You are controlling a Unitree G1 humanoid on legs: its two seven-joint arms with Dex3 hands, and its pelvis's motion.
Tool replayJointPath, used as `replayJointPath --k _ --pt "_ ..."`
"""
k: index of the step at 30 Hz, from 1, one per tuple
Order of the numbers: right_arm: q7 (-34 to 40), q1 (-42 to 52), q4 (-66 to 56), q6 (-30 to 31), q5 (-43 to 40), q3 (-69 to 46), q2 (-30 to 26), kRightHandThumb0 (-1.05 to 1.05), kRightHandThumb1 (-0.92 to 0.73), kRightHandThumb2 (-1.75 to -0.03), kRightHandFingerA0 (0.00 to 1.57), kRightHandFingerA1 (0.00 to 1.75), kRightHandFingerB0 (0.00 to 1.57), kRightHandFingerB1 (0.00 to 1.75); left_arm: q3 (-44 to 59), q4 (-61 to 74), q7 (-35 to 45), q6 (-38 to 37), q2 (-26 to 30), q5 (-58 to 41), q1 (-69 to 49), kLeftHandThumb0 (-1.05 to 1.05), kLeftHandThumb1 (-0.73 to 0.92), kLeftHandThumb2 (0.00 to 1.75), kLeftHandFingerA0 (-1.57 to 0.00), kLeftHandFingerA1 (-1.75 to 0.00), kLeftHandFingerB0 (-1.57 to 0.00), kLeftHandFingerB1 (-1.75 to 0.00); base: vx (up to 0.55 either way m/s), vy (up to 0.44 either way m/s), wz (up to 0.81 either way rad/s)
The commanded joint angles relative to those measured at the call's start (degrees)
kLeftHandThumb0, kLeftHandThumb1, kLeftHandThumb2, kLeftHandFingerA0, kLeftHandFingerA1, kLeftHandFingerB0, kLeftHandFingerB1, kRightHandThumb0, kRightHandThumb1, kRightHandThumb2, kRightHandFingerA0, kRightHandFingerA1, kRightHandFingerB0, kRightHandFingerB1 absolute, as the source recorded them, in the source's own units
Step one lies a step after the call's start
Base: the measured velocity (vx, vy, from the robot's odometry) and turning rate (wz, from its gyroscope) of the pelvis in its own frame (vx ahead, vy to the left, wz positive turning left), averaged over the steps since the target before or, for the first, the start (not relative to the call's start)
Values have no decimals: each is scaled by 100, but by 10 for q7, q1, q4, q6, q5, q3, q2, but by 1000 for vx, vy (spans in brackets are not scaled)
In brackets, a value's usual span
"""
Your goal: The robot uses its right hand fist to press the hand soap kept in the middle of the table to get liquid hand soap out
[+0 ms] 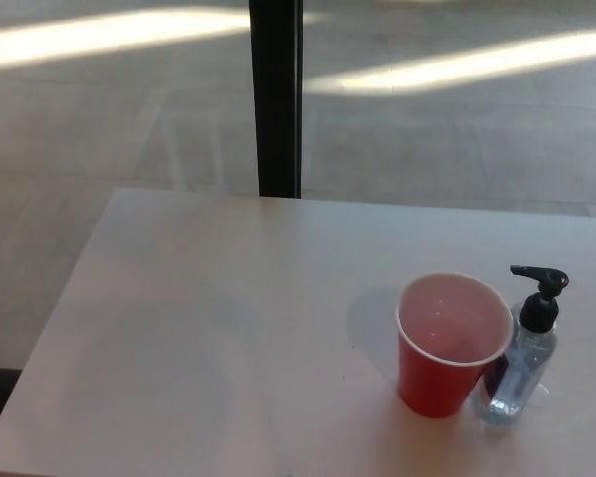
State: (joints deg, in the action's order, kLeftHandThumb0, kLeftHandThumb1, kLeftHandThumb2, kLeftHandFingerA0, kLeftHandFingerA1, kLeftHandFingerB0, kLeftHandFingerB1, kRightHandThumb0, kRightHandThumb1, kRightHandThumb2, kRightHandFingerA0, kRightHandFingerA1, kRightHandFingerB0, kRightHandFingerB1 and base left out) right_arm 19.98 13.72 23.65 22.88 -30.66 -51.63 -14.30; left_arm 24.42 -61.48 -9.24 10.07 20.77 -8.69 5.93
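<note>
A pale, plain table (228,328) fills the lower part of the head view, its far edge running across the picture about midway up and its left edge slanting down toward the near corner. Beyond it lies a grey floor (427,149) crossed by two bright bands of light (109,35), and a dark upright post (276,99) stands behind the table's far edge, a little left of the picture's centre. On the table's right side stands a red cup (447,348), upright, with a pale inside that looks empty, though the soft focus leaves this unsure. Just beside it, on the right and touching or very nearly touching its wall, stands the hand soap bottle (520,373): a clear body with a dark patch low on its side and a black pump head (539,291) whose spout points toward the left, over the cup's rim. The bottle sits well to the right of the table's middle and close to the near edge. Neither of the robot's hands shows anywhere in this view, so nothing can be told of how their fingers stand, and the pump head has nothing resting on it.
</note>
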Motion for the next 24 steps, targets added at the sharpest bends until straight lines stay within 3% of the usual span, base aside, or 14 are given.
replayJointPath --k 1,3,4,6,9,10,12,14,15,16,17,18,19,24 --pt "-30 11 -19 55 -13 11 -19 -37 -40 -106 73 143 58 108 1 8 10 8 15 -7 -5 -47 92 132 -45 -95 -26 -81 0 0 0" --pt "-42 11 -13 50 -13 14 -21 -37 -41 -106 63 129 50 102 2 12 8 10 14 -8 -6 -48 92 132 -47 -97 -30 -86 0 0 0" --pt "-49 19 -24 52 -10 21 -20 -42 -39 -108 80 102 52 82 0 8 6 9 14 -7 -6 -48 91 131 -47 -96 -31 -85 0 0 0" --pt "-50 20 -23 59 -7 26 -25 -41 -41 -104 94 161 64 104 1 8 -2 11 12 -8 -4 -47 92 127 -49 -99 -34 -90 0 0 0" --pt "-58 21 -12 57 -7 26 -28 -41 -39 -107 107 163 71 108 3 4 -10 11 11 -9 -4 -47 92 125 -50 -100 -34 -90 0 0 0" --pt "-60 23 -14 62 -7 27 -29 -41 -39 -106 76 138 59 104 1 9 -8 16 12 -8 -5 -47 91 128 -48 -97 -32 -87 0 0 0" --pt "-59 19 -10 63 -12 22 -28 -39 -38 -107 84 101 57 83 0 13 -8 18 11 -8 -6 -47 92 128 -47 -96 -30 -84 0 0 0" --pt "-66 18 -4 58 -13 21 -28 -38 -39 -106 80 124 55 95 4 12 -7 15 10 -12 -7 -48 92 129 -47 -97 -30 -84 0 0 0" --pt "-76 20 -1 39 -9 24 -23 -39 -37 -108 104 149 64 98 3 6 -3 13 13 -11 -5 -47 91 129 -46 -96 -29 -84 0 0 0" --pt "-75 21 -4 39 -6 27 -22 -41 -37 -107 111 117 66 86 2 7 -1 10 13 -9 -7 -47 91 129 -48 -98 -30 -85 0 0 0" --pt "-74 23 -10 42 -5 29 -19 -41 -37 -106 97 117 60 91 2 4 -1 10 13 -10 -6 -46 92 128 -49 -99 -29 -85 0 0 0" --pt "-74 29 -29 45 -4 34 -12 -41 -32 -107 82 95 79 101 1 5 -1 12 14 -9 -5 -47 91 130 -48 -97 -29 -83 0 0 0" --pt "-72 40 -57 50 0 44 -2 -43 -32 -105 89 95 95 105 -4 8 -2 14 14 -5 -6 -47 90 130 -48 -95 -30 -83 0 0 0" --pt "-88 53 -81 41 -2 56 6 -42 -30 -100 93 96 81 94 1 10 -10 17 11 -11 -5 -48 92 127 -49 -100 -31 -87 0 0 0"
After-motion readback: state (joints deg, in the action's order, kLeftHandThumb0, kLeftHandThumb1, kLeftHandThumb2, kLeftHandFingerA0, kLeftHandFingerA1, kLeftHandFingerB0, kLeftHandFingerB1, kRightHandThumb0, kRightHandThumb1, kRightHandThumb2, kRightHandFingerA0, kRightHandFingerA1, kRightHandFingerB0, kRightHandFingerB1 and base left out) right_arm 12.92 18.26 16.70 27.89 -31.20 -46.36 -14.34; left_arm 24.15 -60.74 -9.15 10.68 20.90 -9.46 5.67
